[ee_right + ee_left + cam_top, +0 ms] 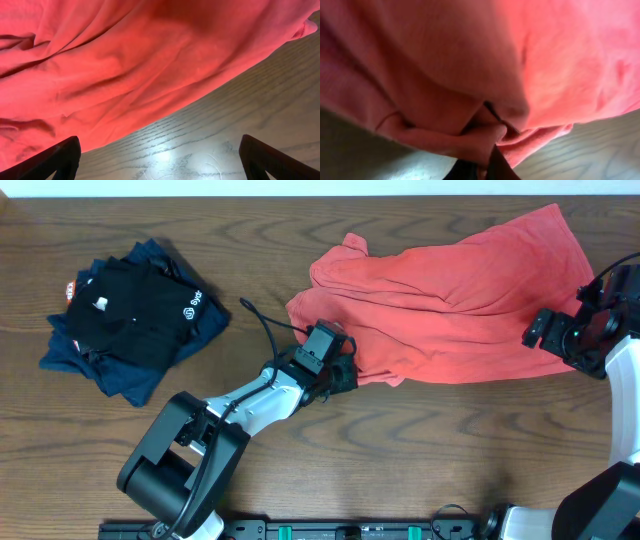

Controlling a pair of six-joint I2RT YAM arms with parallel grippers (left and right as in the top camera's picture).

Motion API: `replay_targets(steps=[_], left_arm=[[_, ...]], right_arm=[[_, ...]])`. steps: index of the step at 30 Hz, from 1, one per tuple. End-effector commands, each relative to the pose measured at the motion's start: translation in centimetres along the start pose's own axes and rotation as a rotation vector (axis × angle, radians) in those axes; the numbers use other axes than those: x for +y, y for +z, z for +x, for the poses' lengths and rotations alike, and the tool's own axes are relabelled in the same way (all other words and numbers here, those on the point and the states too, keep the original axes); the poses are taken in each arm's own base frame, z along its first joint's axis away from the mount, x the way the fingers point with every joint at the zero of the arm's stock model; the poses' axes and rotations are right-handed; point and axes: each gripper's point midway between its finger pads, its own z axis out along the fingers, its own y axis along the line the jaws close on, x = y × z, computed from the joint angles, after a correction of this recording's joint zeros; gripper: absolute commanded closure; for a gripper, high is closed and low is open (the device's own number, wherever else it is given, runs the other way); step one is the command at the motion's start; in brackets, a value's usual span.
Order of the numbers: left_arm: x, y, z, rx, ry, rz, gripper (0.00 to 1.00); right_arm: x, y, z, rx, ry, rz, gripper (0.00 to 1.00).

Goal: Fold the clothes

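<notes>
Coral-red T-shirt [455, 290] heaped in loose creases on the right half of the wood-grain worktop [420, 470], not yet flat. Left jaws pressed together on a bunched fold of its lower-left edge, cloth squeezed between them in the left wrist view. Right jaws spread wide, holding nothing, well above the shirt's right end.

Probably best to spread before folding: hold the left pinch firm, bring the right jaws onto the near right hem, close on a single layer only, then draw both sides apart until taut. Lift little, to avoid dragging the far sleeve under.

Well apart on the left: black shirt [120, 315] with a small white logo, on top of navy garments [135, 385]; no obstacle. Worth watching: black cable [264, 330] looping above the left arm [260, 400], close to the shirt's left corner.
</notes>
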Motion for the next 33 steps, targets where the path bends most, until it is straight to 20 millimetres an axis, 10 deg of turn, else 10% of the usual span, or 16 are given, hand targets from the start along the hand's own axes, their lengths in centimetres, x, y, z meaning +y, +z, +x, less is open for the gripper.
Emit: replay_targets(steps=[1,5,11,13,14,17,33], left_arm=[[-0.4,-1.0,1.5,0.087,-0.029,0.037,0.94],[-0.6,-5.2,2.8,0.186,-0.069,0.086,0.94],[8.0,-12.4,2.7,0.129,-0.044,-0.249,0.93],[8.9,-13.6,3.5,0.151,-0.079,-0.279,0.68],[9.1,-13.9,3.8,0.163,-0.086,-0.288,0.48],[9.4,-14.0,4.4,0.187,-0.091,-0.303,0.31],[11.4,-13.1,5.0,0.2,-0.089,-0.367,0.21]], right_arm=[[0.2,-0.8,-0.4,-0.025,-0.009,-0.007,0.01],[0.1,-0.7,-0.5,-0.026,-0.009,-0.001,0.01],[-0.2,-0.7,0.6,0.016,-0.004,0.009,0.01],[-0.3,-0.7,1.5,0.052,0.0,0.014,0.01],[-0.3,-0.7,2.0,0.073,0.002,0.016,0.01],[-0.5,-0.6,3.2,0.118,0.007,0.023,0.01],[-4.4,2.4,8.4,0.232,0.206,0.229,0.01]])
